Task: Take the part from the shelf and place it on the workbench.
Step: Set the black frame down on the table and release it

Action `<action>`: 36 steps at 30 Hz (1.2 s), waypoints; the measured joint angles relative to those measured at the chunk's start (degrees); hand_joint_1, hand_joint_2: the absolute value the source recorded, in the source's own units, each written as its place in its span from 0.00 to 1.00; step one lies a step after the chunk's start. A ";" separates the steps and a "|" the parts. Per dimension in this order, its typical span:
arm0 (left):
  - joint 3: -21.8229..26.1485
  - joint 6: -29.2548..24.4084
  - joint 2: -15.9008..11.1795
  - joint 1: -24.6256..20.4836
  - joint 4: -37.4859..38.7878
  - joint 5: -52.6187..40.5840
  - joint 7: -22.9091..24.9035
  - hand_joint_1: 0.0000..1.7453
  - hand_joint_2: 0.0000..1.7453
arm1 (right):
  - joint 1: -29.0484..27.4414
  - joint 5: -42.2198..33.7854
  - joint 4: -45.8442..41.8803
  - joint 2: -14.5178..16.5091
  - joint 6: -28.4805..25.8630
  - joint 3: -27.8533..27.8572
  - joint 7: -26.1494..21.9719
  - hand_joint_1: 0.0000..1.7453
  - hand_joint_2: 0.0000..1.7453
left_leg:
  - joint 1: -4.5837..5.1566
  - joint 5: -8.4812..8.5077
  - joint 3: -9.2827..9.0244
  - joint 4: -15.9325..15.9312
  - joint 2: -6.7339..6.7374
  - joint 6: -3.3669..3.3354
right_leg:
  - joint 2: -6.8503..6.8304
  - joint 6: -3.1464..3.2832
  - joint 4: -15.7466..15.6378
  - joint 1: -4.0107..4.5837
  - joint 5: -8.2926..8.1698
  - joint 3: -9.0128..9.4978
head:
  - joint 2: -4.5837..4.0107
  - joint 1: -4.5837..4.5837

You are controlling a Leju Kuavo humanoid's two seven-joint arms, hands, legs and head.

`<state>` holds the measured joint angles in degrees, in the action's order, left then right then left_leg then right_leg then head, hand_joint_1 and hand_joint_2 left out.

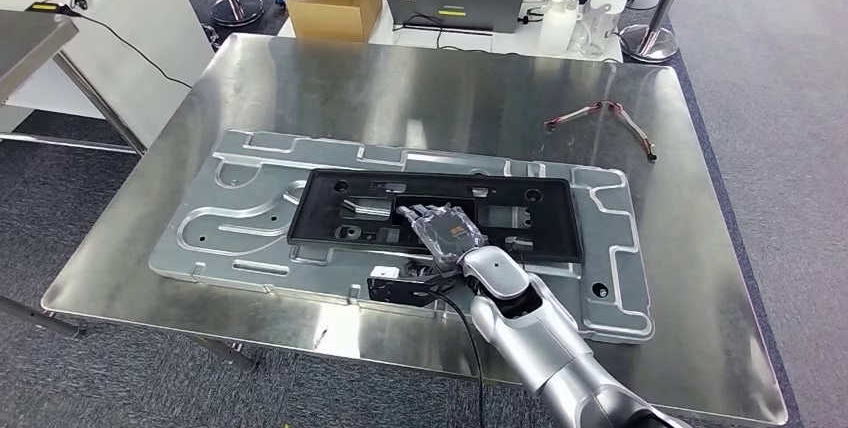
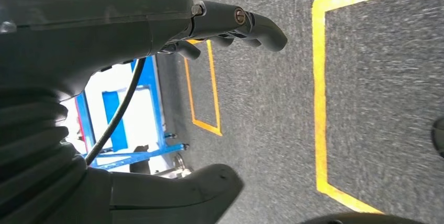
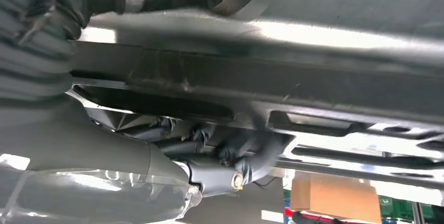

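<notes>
Now my right hand [image 1: 443,232] is open at the black part [image 1: 436,214] on the workbench [image 1: 420,88]; left hand [image 2: 173,20] idle, fingers apart. I'd move away gently, lifting straight up.

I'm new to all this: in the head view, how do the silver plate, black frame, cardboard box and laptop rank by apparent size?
1. silver plate
2. black frame
3. laptop
4. cardboard box
The last two sit farther from the camera, so their true rank is unsure.

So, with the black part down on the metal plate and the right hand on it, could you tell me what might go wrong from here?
1. The right hand seems to have its fingers around the black part's near rail, so pulling away could drag it across the metal plate.
2. The hand's cable runs from the hand's small black camera mount at the plate's near edge and might snag.
</notes>
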<state>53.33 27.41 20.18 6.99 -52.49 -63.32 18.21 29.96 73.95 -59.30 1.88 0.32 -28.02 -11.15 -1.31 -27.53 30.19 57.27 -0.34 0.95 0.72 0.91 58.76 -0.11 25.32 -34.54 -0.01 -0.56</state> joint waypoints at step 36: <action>12.35 -0.08 -0.95 -4.73 6.26 -10.04 -5.92 0.00 0.00 | -0.41 -5.23 -13.11 0.32 0.12 -4.59 -0.70 0.00 0.00 | 0.06 -0.09 0.00 0.04 0.00 0.13 | 0.01 0.00 -0.03 -0.07 0.00 -0.07 | -0.02 -0.01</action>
<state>65.68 27.34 19.23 2.26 -46.23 -73.36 12.28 29.55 68.72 -72.42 2.20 0.44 -32.61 -11.85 -1.25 -27.61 30.19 57.30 -0.34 1.08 0.73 0.91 58.73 -0.19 25.33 -34.61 -0.02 -0.57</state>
